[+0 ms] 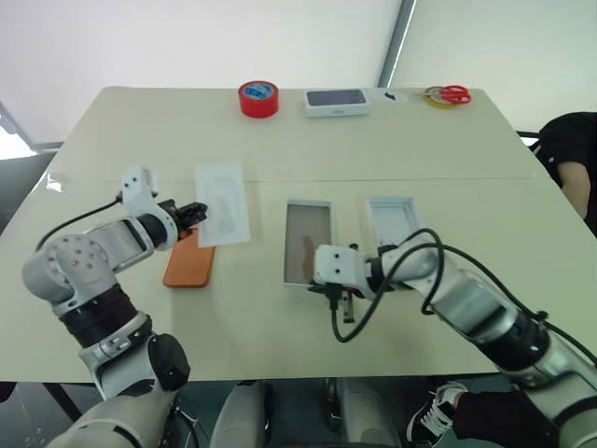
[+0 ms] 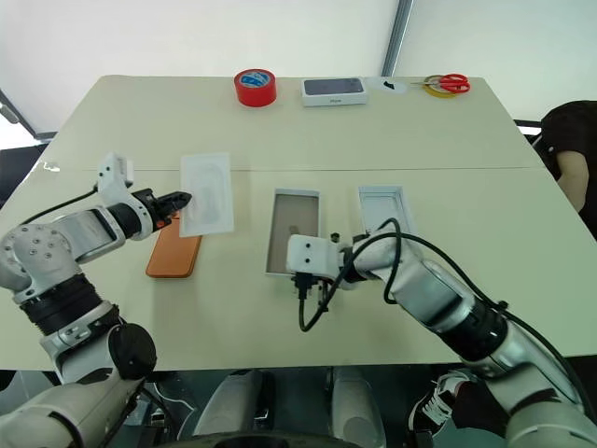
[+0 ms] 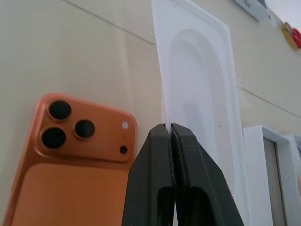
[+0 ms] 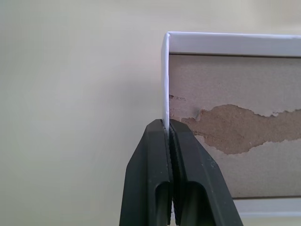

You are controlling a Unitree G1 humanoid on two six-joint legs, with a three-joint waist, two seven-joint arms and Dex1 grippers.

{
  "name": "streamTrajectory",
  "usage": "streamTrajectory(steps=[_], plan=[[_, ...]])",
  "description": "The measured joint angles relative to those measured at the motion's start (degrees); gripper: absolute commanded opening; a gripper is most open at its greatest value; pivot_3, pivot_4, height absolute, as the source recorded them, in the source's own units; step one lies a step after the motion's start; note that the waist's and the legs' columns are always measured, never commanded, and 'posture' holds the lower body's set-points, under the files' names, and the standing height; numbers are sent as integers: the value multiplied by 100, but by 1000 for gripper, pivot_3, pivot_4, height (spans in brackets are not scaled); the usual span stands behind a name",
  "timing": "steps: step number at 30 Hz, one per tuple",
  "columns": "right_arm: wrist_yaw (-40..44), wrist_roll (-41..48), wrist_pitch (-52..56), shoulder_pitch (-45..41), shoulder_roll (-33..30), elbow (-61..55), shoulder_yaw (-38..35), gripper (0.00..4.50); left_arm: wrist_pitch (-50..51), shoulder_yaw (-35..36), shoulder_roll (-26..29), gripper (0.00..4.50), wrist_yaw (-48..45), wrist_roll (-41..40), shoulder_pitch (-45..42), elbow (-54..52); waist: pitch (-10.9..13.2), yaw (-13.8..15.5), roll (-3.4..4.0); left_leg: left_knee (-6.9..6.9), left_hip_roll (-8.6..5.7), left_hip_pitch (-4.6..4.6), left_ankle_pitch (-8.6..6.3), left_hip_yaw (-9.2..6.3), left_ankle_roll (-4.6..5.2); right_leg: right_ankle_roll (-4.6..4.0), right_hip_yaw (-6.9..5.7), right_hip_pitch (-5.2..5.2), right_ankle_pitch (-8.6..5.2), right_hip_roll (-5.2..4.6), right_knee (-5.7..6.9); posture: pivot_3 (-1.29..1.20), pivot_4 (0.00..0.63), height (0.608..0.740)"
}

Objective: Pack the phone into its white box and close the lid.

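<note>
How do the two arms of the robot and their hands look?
Both arms have silver-grey rounded shells with black joint rings. Each wrist carries a white block. The left hand and right hand have two black fingers. Loose black cables loop along both forearms.

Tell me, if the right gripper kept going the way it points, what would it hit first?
Nothing new: the right gripper is already shut on the white box wall. Beyond lies bare table, probably.
</note>
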Motion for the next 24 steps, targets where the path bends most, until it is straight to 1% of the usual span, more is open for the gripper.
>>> streamTrajectory(steps=[1,3,6,9,13,14,17,20,24], plan=[[19,-47,-81,-165,204,300,52,19,-5,24,32,0,14,4,-28,12,0,-12,0,0,0,0,1,0,-2,0,0,0,0,0,0,0,150,732],[74,-157,-287,-385,421,779,138,19,-7,23,34,0,32,1,-75,12,0,5,0,-1,1,0,2,-3,-3,0,-1,0,0,-1,2,0,150,732],[270,-260,-594,-449,454,1176,153,19,10,53,32,0,66,3,-75,6,0,33,-1,-1,-3,-4,2,-2,-4,0,-2,0,1,-11,-1,0,150,732],[494,-270,-787,-451,473,1366,153,938,58,52,-33,0,92,2,-75,-75,0,20,-1,0,-10,-4,2,0,-4,0,-1,0,1,-21,0,0,150,732],[602,-228,-845,-451,597,1409,64,2979,191,23,-276,0,142,1,-75,-268,0,12,-1,-1,-9,-3,4,-3,-8,0,-2,-1,1,-19,5,0,150,732],[598,-186,-856,-448,611,1392,-35,3433,222,-7,-343,0,144,0,-74,-310,0,12,-1,-1,-9,-3,5,-3,-9,1,-3,-2,2,-19,5,0,150,732],[581,63,-867,-365,553,1053,-621,3433,295,-175,-519,0,147,-7,-67,-526,0,30,-1,-1,-9,-4,4,-3,-10,1,-3,-2,2,-20,4,0,150,732],[558,362,-797,-188,338,658,-1244,3433,296,-431,-835,0,184,-16,-7,-719,0,47,-2,-1,-13,-4,3,-4,-9,0,-3,3,1,-25,1,0,150,732],[441,590,-591,161,-11,593,-1957,3433,297,-672,-1295,0,322,0,159,-834,-1,38,-3,-1,-13,-3,3,-2,-8,-1,-3,3,1,-25,0,0,150,732]])
